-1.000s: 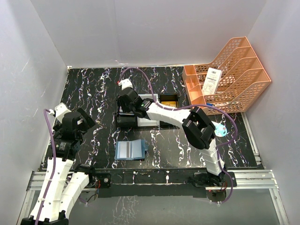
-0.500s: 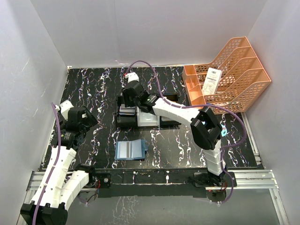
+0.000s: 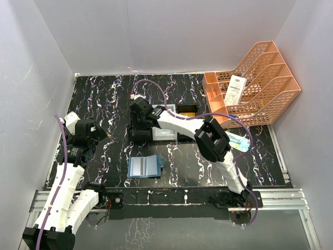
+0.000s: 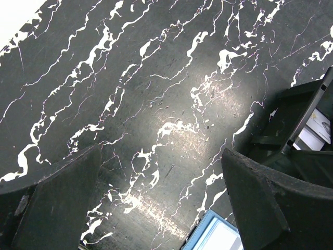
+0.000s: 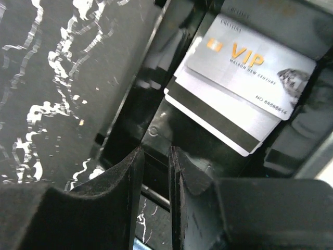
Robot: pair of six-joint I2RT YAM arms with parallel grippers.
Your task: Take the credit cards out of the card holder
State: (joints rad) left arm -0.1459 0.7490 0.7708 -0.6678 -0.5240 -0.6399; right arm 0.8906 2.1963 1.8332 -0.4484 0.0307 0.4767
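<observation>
The right gripper (image 5: 155, 172) is positioned low over the left compartment of the tray (image 3: 136, 137). Its fingers (image 5: 119, 182) are almost together, with a narrow slit between them and nothing seen in it. Two greyish credit cards (image 5: 250, 57) are stacked in that compartment, judged to be set there for sorting. A gold card (image 3: 187, 109) is seen in the tray's right compartment.

The card holder (image 3: 144, 166) is laid open on the counter (image 3: 104, 99), on the tray's near side and apart from it. Whether any card is in its pockets cannot be told.

The left gripper (image 4: 160, 172) is positioned well to the left of the tray, its fingers (image 4: 52, 192) wide apart and empty, probably in readiness to steady the holder.
</observation>
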